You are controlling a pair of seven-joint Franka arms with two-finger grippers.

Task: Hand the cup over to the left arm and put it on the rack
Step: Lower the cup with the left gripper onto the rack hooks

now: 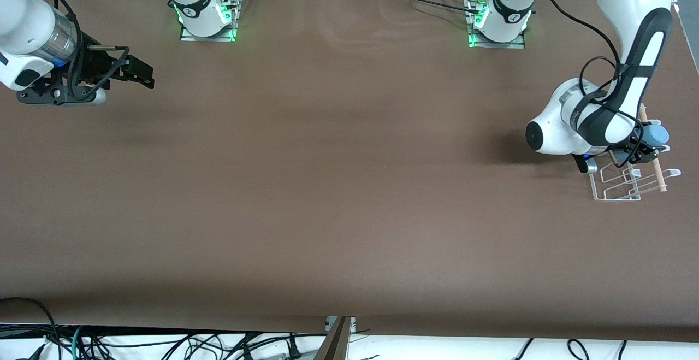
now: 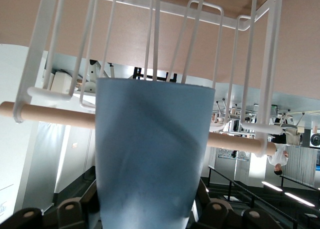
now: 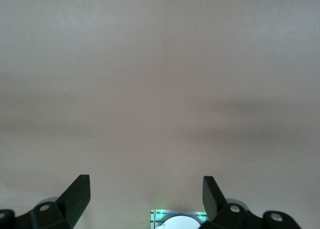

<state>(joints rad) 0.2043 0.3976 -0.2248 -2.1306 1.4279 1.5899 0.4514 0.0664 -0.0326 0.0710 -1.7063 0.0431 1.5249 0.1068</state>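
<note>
My left gripper is shut on the light-blue cup and holds it upside down over the white wire rack, at the left arm's end of the table. In the left wrist view the cup fills the space between the dark fingers. Its rim reaches the rack's upright loops and it crosses the wooden rod. My right gripper is open and empty over the right arm's end of the table. Its wrist view shows bare table and a green-lit plate between its gripper's spread fingertips.
The brown table stretches between the two arms. Both arm bases, the right arm's and the left arm's, stand on green-lit plates. Cables hang along the table edge nearest the front camera.
</note>
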